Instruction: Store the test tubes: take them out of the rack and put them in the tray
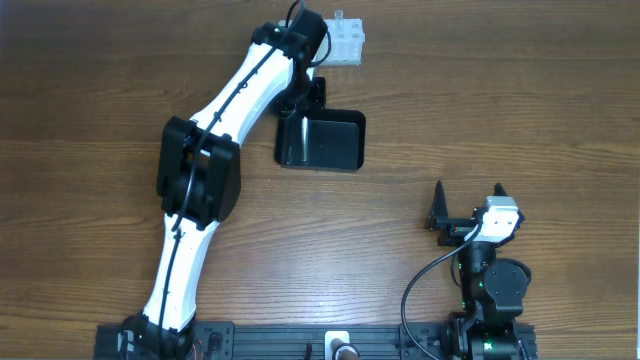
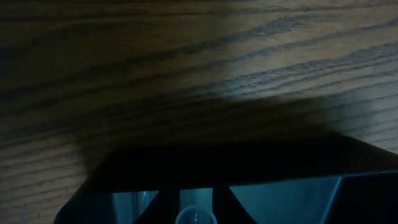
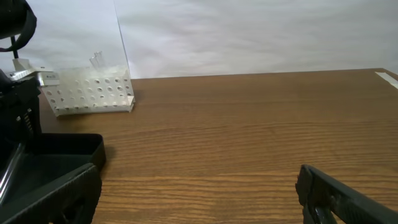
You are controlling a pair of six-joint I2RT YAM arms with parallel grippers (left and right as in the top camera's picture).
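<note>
The black tray (image 1: pixel 338 142) lies at the top centre of the table, and the white perforated rack (image 1: pixel 346 42) stands just beyond it with a clear tube (image 1: pixel 338 14) sticking up. My left gripper (image 1: pixel 301 118) hangs over the tray's left end, shut on a clear test tube (image 2: pixel 197 216) that points down into the tray (image 2: pixel 217 163). The right wrist view shows the rack (image 3: pixel 90 93), the tray (image 3: pixel 59 155) and the slanted tube (image 3: pixel 11 171) at its far left. My right gripper (image 1: pixel 468 207) rests open near its base with nothing between its fingers.
Bare wooden tabletop (image 1: pixel 500 100) stretches between the tray and the right arm. The left arm's white links run diagonally across the left half of the table. A white wall stands behind the table's far edge (image 3: pixel 261 73).
</note>
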